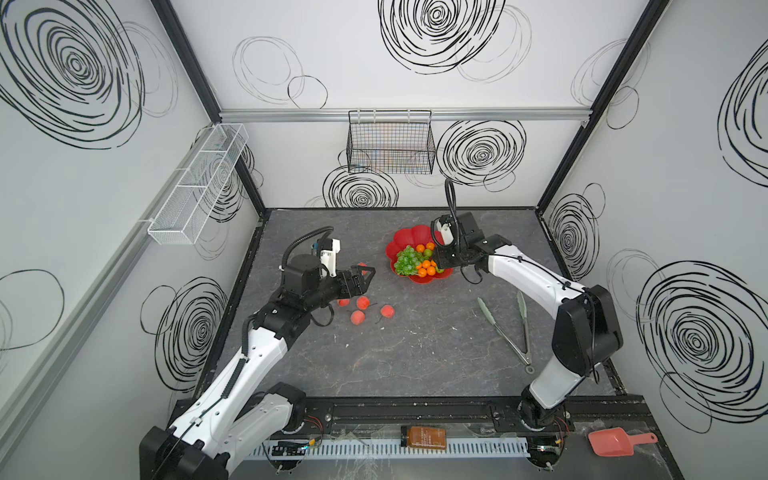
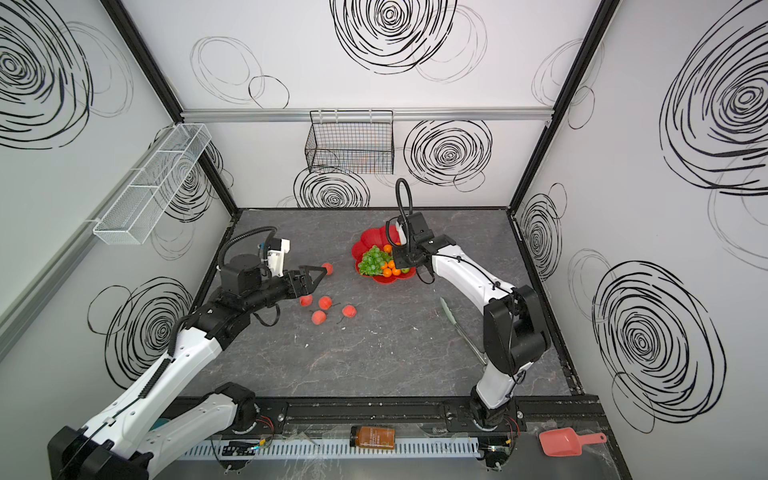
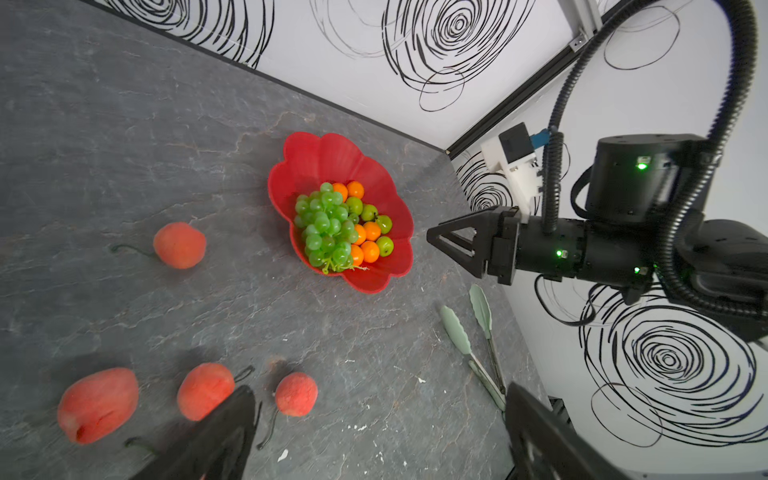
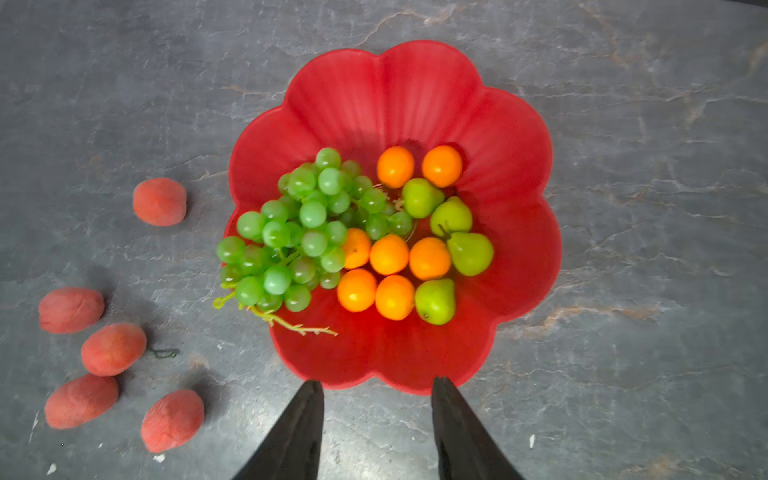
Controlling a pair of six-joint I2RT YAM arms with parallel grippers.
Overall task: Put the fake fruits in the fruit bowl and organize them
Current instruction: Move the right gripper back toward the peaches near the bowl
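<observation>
The red flower-shaped fruit bowl [image 1: 409, 239] [image 2: 368, 241] [image 4: 415, 91] [image 3: 332, 158] holds a bunch of green grapes [image 4: 299, 232] [image 1: 409, 261], several oranges [image 4: 388, 254] and several small green pears [image 4: 469, 252]. Several pinkish-red peaches [image 1: 363, 302] [image 2: 325, 302] [image 4: 160, 202] [image 3: 179, 245] lie on the table left of the bowl. My right gripper [image 4: 377, 382] [image 3: 440, 241] hangs open and empty above the bowl's right rim. My left gripper [image 1: 365, 276] [image 2: 318, 274] [image 3: 380, 388] is wide open, empty, above the peaches.
Pale-green tongs [image 1: 505, 328] lie on the table right of centre. A black wire basket [image 1: 390, 147] hangs on the back wall and a white mesh basket [image 1: 199, 187] on the left wall. A pink scoop [image 1: 615, 441] and an amber bottle [image 1: 423, 437] sit at the front edge.
</observation>
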